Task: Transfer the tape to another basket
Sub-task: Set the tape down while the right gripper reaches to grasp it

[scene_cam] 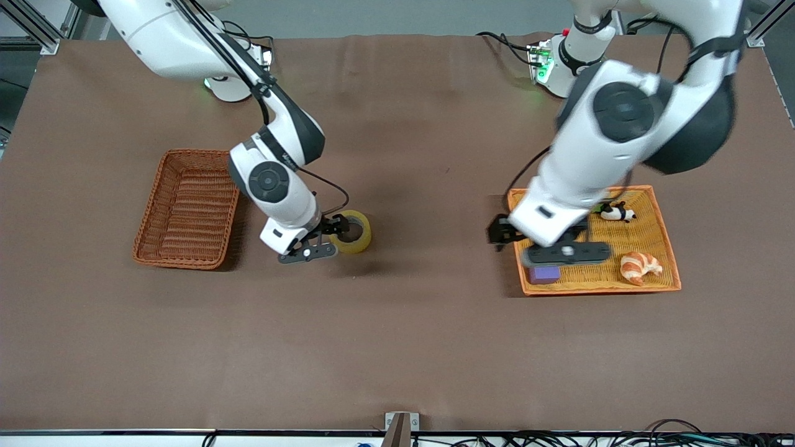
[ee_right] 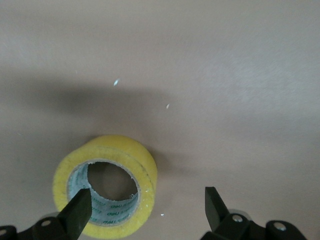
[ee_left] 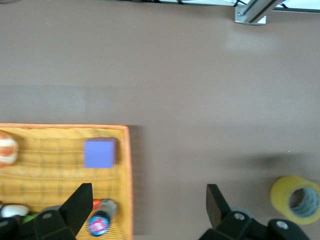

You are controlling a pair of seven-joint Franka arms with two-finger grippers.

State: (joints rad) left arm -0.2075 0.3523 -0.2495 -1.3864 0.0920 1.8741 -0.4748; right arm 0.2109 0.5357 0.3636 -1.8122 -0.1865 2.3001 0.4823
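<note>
The tape (scene_cam: 351, 231) lies flat on the table (scene_cam: 397, 347), left of centre in the front view, beside the basket (scene_cam: 186, 208). The right gripper (scene_cam: 313, 239) hangs over it, wide open, holding nothing, one finger (ee_right: 77, 210) above the core. I'd lower straight, straddling the wall. The left gripper (scene_cam: 546, 245) moves, open, over the tray (scene_cam: 667, 248).

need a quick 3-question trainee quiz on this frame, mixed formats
1. True or false: the tape already lies in the reddish-brown basket.
2. Which end effector is at the tape? A) left B) right
3. Fill in: the left end effector hangs over the orange ____ holding the croissant and purple block.

Key: 1 false, it stands on the table; 2 B, the right end effector, open, one finger above the core; 3 tray.
</note>
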